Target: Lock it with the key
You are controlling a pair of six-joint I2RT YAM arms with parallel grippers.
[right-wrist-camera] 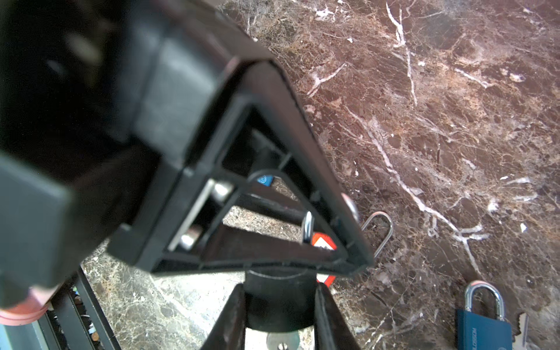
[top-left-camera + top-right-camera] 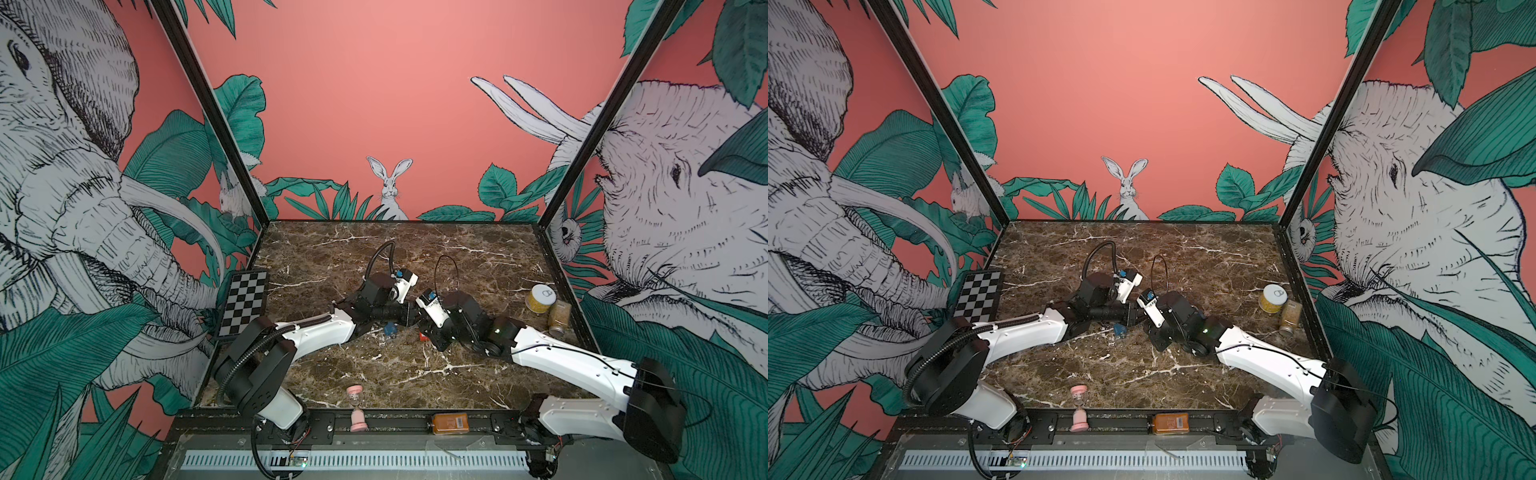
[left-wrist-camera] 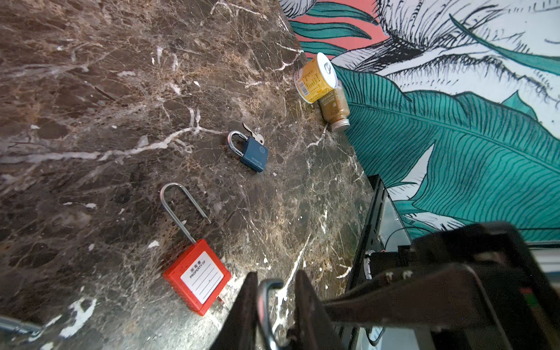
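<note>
The key [image 3: 253, 133] lies flat on the table [image 3: 106, 91], touching the blue padlock [image 3: 254, 155] beside its shackle, well apart from both your grippers. Your left gripper [image 3: 275, 283] stands narrow on a silver shackle [image 3: 262, 300]; its padlock is already up off the table. Whether the right gripper [image 1: 280, 292] holds anything, I cannot tell. The red padlock [image 3: 197, 278] lies just beside your left jaws. Open marble lies behind; the can [image 3: 316, 78], jar [image 3: 335, 109] and wall [image 3: 454, 136] stand well clear of the key.

Bright even light, sheen on the table [image 1: 181, 298], wrist foregrounds blurred, edges warped.
</note>
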